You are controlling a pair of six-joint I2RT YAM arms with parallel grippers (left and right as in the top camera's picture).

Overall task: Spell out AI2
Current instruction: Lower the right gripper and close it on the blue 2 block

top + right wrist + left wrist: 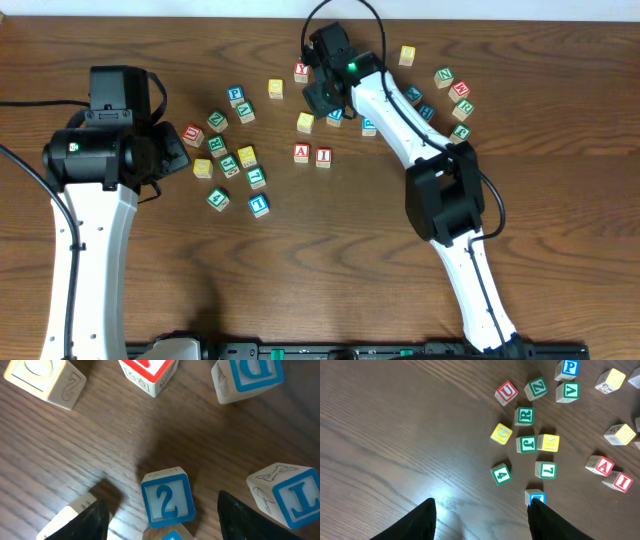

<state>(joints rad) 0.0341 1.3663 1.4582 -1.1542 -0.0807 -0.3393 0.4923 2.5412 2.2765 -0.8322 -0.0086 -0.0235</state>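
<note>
We see the small blue-bordered wooden "2" cube (167, 497) on the brown wooden table (75, 450), between the right gripper (161, 510)'s spread fingers, untouched. The red-bordered "A" cube (301, 152) and "I" cube (323, 156) sit side by side. Our left gripper (481, 515) hangs wide, empty.

Dark wood-grain desk (330, 270) | centre: red A cube (302, 153) and red I cube (323, 156) side by side | beyond: blue 2 cube (167, 499) | lettered cubes (247, 156) scattered left and right
</note>
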